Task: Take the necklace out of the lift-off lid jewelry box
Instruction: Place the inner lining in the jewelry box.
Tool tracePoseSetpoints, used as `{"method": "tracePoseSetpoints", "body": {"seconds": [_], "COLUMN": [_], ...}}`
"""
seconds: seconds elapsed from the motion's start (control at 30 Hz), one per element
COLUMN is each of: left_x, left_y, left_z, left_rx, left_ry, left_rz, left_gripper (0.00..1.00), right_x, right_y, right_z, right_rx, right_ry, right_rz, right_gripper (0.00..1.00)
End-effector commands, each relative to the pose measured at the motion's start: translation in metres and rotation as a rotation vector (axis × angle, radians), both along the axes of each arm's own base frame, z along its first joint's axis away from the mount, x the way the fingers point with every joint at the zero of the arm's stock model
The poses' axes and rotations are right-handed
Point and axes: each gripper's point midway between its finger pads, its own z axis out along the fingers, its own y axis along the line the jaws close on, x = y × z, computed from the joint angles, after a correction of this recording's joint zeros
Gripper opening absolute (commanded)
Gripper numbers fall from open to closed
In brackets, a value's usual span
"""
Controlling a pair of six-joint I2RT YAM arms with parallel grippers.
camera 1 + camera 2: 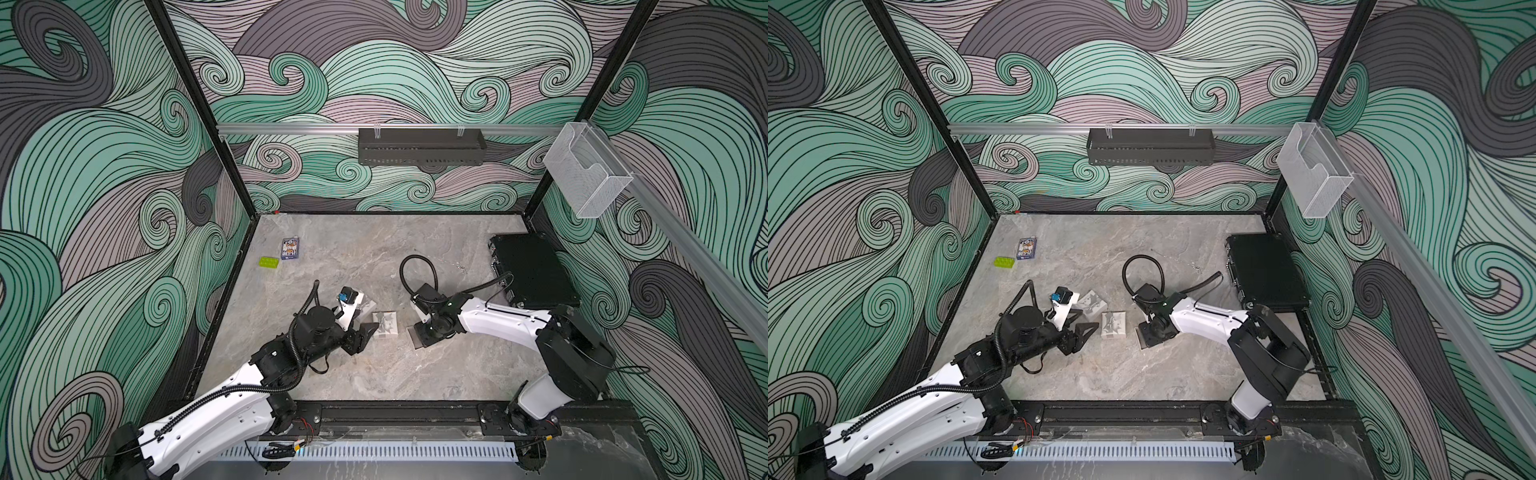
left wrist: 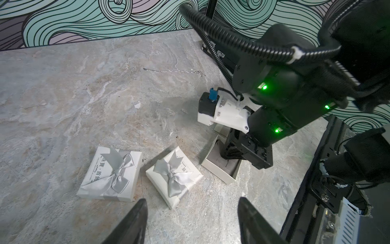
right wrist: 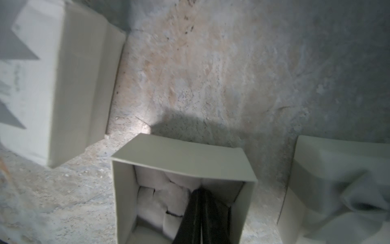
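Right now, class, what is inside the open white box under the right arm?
White padding fills the open box, and the right gripper reaches in with jaws together. Its fingers cover part of the padding, so what lies beneath them cannot be seen.

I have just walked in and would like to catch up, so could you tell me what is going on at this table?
The right gripper is down inside the open white cardboard jewelry box, jaws shut over its white padding; whether they pinch anything cannot be told. The left gripper hovers open and empty beside two white boxes with silver bows. A thin silver chain necklace lies out on the grey marble tabletop, apart from all the boxes.
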Motion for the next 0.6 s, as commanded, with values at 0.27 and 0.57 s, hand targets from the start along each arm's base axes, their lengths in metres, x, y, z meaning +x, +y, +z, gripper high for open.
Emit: {"method": "tracePoseSetpoints", "body": {"seconds": [0.27, 0.57], "left_x": [0.001, 0.002], "left_y": [0.004, 0.007], "left_z": [-0.010, -0.012], "left_rx": [0.012, 0.018], "left_ry": [0.014, 0.014], "left_rz": [0.023, 0.034], "left_gripper": [0.66, 0.70], "right_x": [0.003, 0.029], "right_y": [-0.006, -0.052], "right_z": [0.038, 0.063], "right_rx": [0.026, 0.058], "right_ry": [-0.092, -0.121], "right_rz": [0.024, -0.084], "right_gripper": [0.50, 0.78]}}
